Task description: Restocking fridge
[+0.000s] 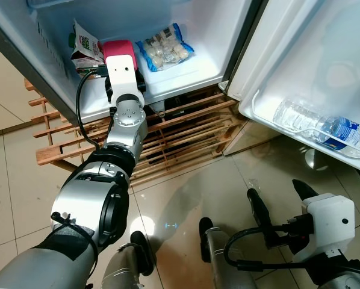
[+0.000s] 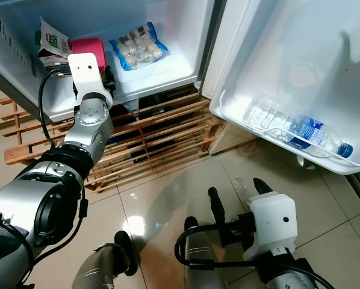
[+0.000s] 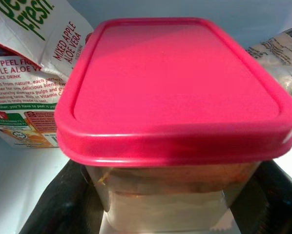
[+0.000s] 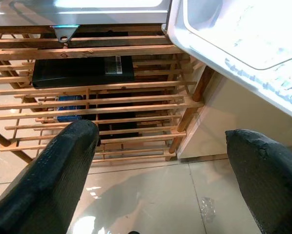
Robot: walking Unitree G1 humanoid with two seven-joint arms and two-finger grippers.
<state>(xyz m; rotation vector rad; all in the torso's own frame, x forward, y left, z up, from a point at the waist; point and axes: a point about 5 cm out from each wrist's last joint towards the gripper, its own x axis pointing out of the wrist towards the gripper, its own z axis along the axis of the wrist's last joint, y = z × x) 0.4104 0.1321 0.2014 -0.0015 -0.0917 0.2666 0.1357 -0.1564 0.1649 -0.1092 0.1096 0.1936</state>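
The robot stands before the open fridge (image 1: pixel 186 78), its left arm stretched up toward twelve o'clock into the bottom compartment. The left gripper (image 3: pixel 151 214) holds a clear container with a pink lid (image 3: pixel 175 92); its black fingers (image 3: pixel 58 204) sit on either side of the container's lower walls, closed against it, and the tub rests on the white fridge floor. Just beside the container at nine o'clock leans a juice carton (image 1: pixel 83 45), printed with mixed apple and aloe vera. At three o'clock from the container lies a clear bag of pale frozen pieces (image 1: pixel 163 49) with blue edging, near but not touching as far as I can see.

The fridge door (image 2: pixel 300 78) is swung open at two o'clock, and a water bottle (image 2: pixel 294 129) lies on its side in the door shelf.

The right gripper (image 4: pixel 160 170) hangs low at five o'clock over the tiled floor (image 2: pixel 168 198), fingers spread wide with nothing between them. A wooden slatted rack (image 1: pixel 180 132) sits beneath the fridge.
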